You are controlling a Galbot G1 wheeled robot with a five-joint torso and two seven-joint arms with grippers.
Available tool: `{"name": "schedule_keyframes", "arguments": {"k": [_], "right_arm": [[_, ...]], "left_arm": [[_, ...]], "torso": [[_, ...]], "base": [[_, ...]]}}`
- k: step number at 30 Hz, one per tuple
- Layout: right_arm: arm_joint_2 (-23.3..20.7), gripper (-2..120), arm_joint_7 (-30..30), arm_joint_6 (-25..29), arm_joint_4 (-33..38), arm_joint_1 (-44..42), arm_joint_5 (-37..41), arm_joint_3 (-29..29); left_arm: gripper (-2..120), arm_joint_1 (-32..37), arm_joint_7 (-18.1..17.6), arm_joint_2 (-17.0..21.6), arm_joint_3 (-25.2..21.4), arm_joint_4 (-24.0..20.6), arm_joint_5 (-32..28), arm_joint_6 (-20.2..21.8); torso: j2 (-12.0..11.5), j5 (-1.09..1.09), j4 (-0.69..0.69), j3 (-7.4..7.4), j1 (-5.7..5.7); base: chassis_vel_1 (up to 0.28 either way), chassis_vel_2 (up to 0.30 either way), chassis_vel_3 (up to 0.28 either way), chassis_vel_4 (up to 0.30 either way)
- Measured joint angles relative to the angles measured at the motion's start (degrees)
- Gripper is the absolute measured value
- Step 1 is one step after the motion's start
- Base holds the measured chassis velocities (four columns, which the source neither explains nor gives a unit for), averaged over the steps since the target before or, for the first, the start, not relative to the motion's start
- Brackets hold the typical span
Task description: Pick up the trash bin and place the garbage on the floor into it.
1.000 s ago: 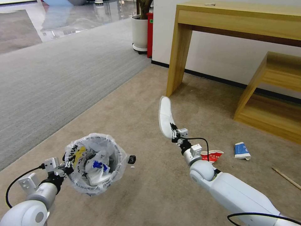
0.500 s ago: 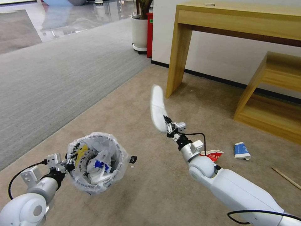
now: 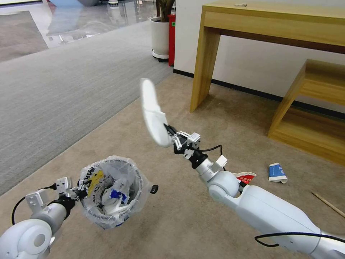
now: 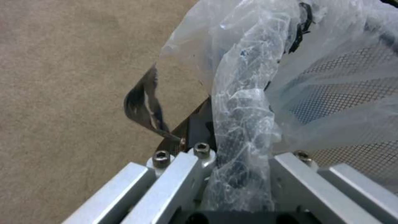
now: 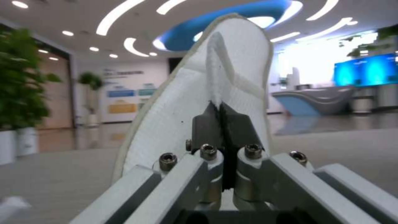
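The trash bin [image 3: 111, 192], small, round and lined with a crinkly clear bag, hangs off the beige floor [image 3: 172, 223] at lower left. My left gripper [image 3: 79, 190] is shut on its rim; the left wrist view shows the bag-wrapped rim [image 4: 242, 124] pinched between the fingers. Crumpled litter lies inside. My right gripper [image 3: 170, 134] is shut on a white slipper [image 3: 153, 113], held upright in the air, up and to the right of the bin. In the right wrist view the slipper [image 5: 174, 102] stands pinched between the fingertips. A crushed red cup [image 3: 246, 177], a crushed blue cup [image 3: 277, 172] and a wooden stick [image 3: 329, 204] lie on the floor at right.
A wooden desk [image 3: 273, 21] and a low wooden shelf [image 3: 312, 108] stand against the wall at right. A grey carpet strip [image 3: 64, 82] runs along the left. A white planter [image 3: 160, 37] stands at the back. A small black piece [image 3: 154, 189] sticks out from the rim of the bin.
My right gripper has carried the slipper up and to the left, toward the bin. The left arm and the bin have drifted slightly lower.
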Motion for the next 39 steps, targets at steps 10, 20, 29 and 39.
{"name": "schedule_keyframes", "arguments": {"k": [10, 20, 29, 39], "right_arm": [[2.77, 0, -6.28, 0.76, 1.5, 12.14, 6.08, -13.28], [7.67, 0, -7.86, 1.67, -1.7, 17.01, 6.18, -21.82], [10.42, 0, -8.27, 2.41, -4.85, 17.02, 4.93, -25.07], [10.56, 0, -8.73, 3.25, -7.61, 15.98, 3.41, -26.1]], "left_arm": [[1, -0.13, -1.07, 0.68, -0.67, -2.16, -1.67, 0.4], [1, 0.52, -1.22, 0.6, -1.47, -3.88, -2.1, 0.42], [1, 0.84, -1.54, 0.42, -1.65, -4.93, -2.53, 0.42], [1, 1.86, -1.59, 0.23, -2.16, -6.25, -2.62, 0.42]], "torso": [[0.0, 0.0, 0.01, 0.0, 0.0], [0.0, 0.0, 0.02, 0.0, 0.0], [0.0, 0.0, 0.02, 0.0, 0.0], [0.0, 0.01, 0.02, -0.01, 0.0]], "base": [[0.0, 0.0, 0.0, 0.0], [0.0, 0.0, 0.0, 0.0], [0.0, 0.0, 0.0, 0.0], [0.0, 0.0, 0.0, 0.0]]}}
